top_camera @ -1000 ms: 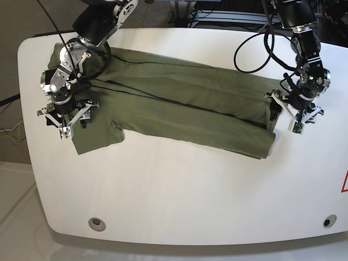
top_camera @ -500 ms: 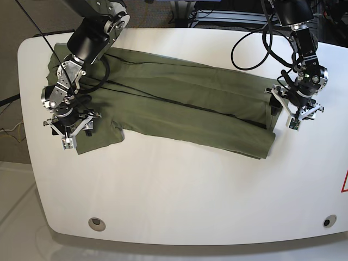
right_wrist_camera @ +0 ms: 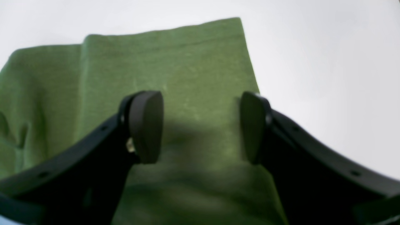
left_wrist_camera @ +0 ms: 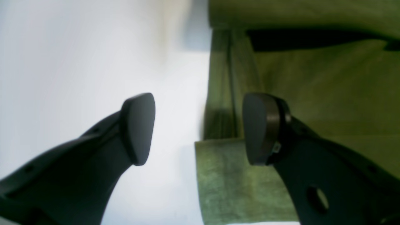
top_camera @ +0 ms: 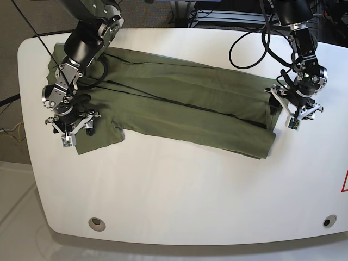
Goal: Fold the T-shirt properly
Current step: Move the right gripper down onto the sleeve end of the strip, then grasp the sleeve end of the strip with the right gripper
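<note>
Garment: T-shirt (top_camera: 179, 103) lay lengthwise-folded on worktop (top_camera: 190, 190).
Left gripper (top_camera: 296, 111): jaws released, straddling hem edge for pickup.
Right gripper (top_camera: 69, 126): jaws released over sleeve end.

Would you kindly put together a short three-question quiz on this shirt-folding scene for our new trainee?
1. True or false: the right gripper is shut on the T-shirt.
2. Over which part of the shirt does the right gripper hover: (a) a sleeve end, (b) the middle?
3. One finger of the left gripper is over the bare table; what is the other finger over?

Key: 1. False, it is open. 2. (a). 3. The T-shirt's edge.
</note>
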